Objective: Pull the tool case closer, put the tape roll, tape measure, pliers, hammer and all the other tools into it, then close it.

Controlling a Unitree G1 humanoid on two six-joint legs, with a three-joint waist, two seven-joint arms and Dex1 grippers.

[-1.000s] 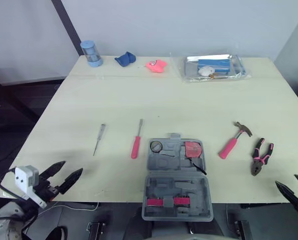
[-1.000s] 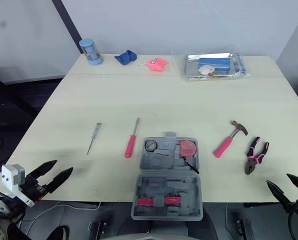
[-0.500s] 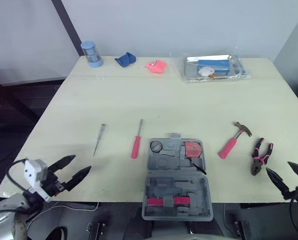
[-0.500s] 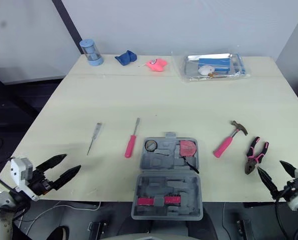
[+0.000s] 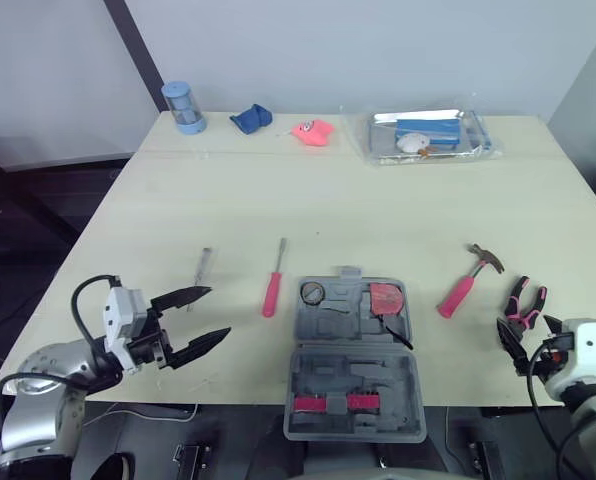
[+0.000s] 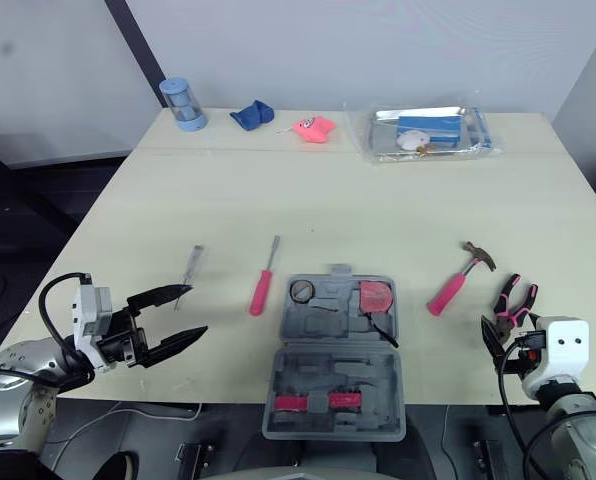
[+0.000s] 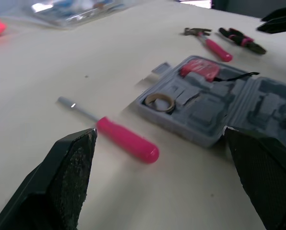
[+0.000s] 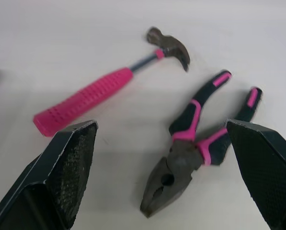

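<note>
The tool case point(image 5: 356, 372) is grey, with a red tape measure point(image 5: 385, 296) inside. The hammer point(image 8: 104, 91) has a dimpled pink grip and a dark head. The pliers point(image 8: 196, 143) have black handles with pink stripes. The screwdriver point(image 5: 271, 290) has a pink handle. The table point(image 5: 378, 200) is pale cream.

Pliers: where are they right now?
In the eye views, the pliers lie on the right of the table, near the front edge, just right of the hammer, with the open right gripper beside them.

Two screwdrivers point(image 5: 271, 291) point(image 5: 199, 278), one hammer point(image 5: 463, 285), one pliers point(image 5: 524, 300)
</note>
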